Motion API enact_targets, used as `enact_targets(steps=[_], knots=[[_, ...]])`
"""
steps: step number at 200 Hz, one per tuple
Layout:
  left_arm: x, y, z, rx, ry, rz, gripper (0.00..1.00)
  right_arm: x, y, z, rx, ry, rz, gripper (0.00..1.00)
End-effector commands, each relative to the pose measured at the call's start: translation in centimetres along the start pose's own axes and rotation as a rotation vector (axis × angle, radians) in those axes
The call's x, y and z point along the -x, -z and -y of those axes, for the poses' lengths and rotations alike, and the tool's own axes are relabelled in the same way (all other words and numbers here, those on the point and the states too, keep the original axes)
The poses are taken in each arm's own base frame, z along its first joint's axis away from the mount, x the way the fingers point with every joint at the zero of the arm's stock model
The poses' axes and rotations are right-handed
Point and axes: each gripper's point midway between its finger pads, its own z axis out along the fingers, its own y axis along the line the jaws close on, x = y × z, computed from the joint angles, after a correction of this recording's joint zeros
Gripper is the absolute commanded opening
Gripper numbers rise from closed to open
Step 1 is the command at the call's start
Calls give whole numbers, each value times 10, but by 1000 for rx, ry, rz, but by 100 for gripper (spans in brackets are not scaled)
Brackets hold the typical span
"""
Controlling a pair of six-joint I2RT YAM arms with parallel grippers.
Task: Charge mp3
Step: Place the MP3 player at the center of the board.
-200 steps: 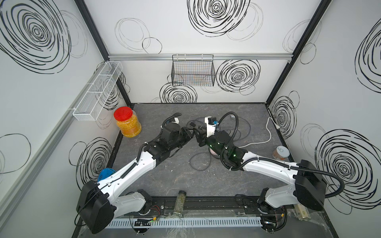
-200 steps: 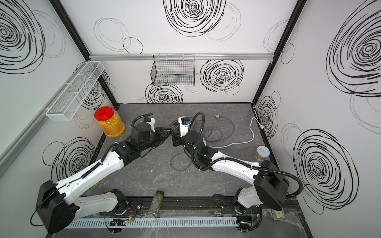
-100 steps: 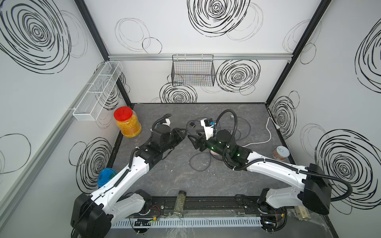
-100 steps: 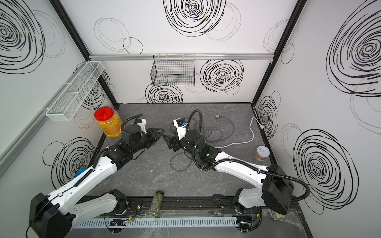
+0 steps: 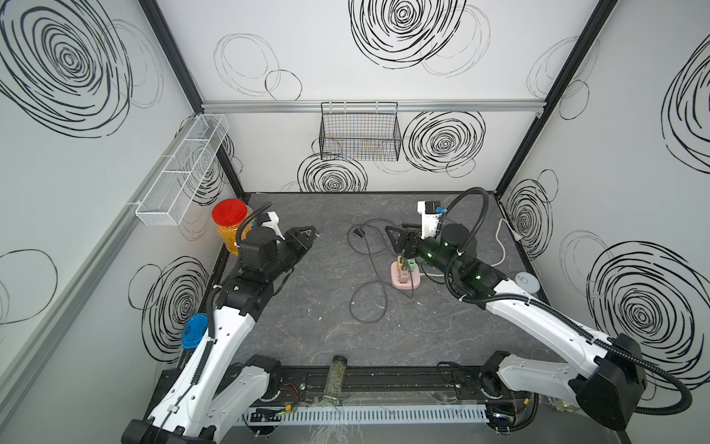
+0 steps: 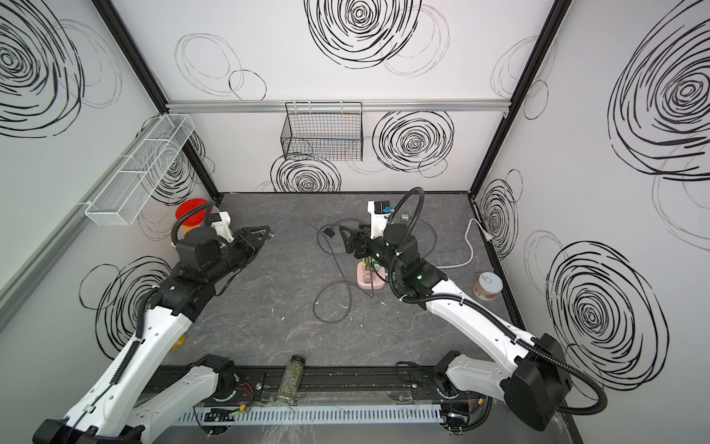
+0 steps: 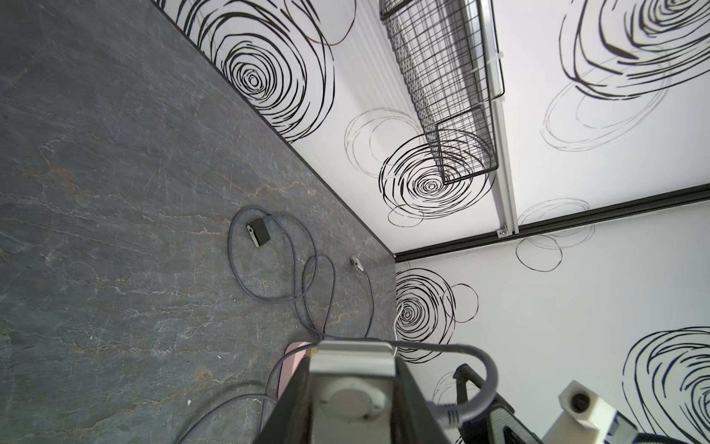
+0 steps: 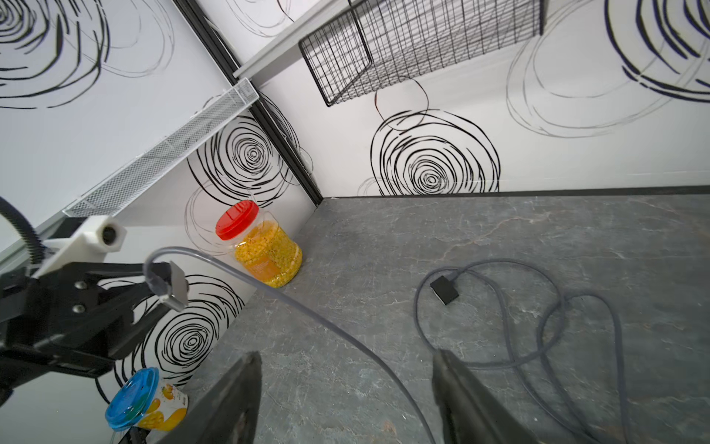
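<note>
mp3 (image 7: 351, 386): small silvery body with a round button, pinched between the jaws of the left claw (image 5: 312, 231), off the worktop (image 5: 307, 330). The right wrist view shows it side-on (image 8: 173, 287) at the claw's tip.

- Left claw: closed narrow on the mp3, jaws flat against its two sides.
- Charging cable (image 8: 269, 294): thin and grey, with its plug seated in the mp3's side. It runs away from the left claw toward the right claw (image 8: 345, 357) and, in the right wrist view, crosses the gap between that claw's jaws. Cannot tell whether it touches them.
- Right claw: jaws spread wide with nothing held. It is raised and faces the left claw, well apart from it in both top views.
- Small black box (image 5: 359, 232): flat on the worktop between the two claws, nearer the right one, on the end of a thicker grey lead (image 5: 367, 303) that lies in loose loops.
- Pink socket block (image 5: 404, 282): on the worktop just under and behind the right claw, with plugs in it.
- White cord (image 5: 501, 246): beyond the right claw's wrist, by the side wall.
- Red-lidded jar (image 5: 229, 221) of yellow bits: just beside the left claw's wrist, in the corner.
- Blue-lidded tub (image 5: 194, 335): further back along the left arm.
</note>
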Motion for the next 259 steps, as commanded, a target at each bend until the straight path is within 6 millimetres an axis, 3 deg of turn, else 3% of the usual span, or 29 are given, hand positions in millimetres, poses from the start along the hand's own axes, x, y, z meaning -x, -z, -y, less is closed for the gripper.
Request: enact_targets(steps=[1,28,66,97,139,171,200,223,259], knots=[[16,12,32,-89,-49,16,31,-5,-1,15,-61,-40,-73,73],[31,18,51,-115,-80,38,31,-17,-6,43,-159,-73,-143,72],[69,28,70,-95,-144,120,31,-19,-1,63,-205,-117,-158,73],[96,29,75,-81,-160,157,31,-12,10,87,-276,-142,-161,74],[131,35,73,23,-233,264,31,0,20,134,-360,-251,-156,76],[169,53,46,253,-313,407,32,11,17,158,-358,-312,-150,77],[182,79,16,394,-322,506,32,14,9,161,-342,-293,-170,77],[175,89,-17,487,-311,526,32,14,3,160,-321,-293,-176,78],[135,75,-71,537,-256,423,32,15,-1,159,-323,-289,-185,79]])
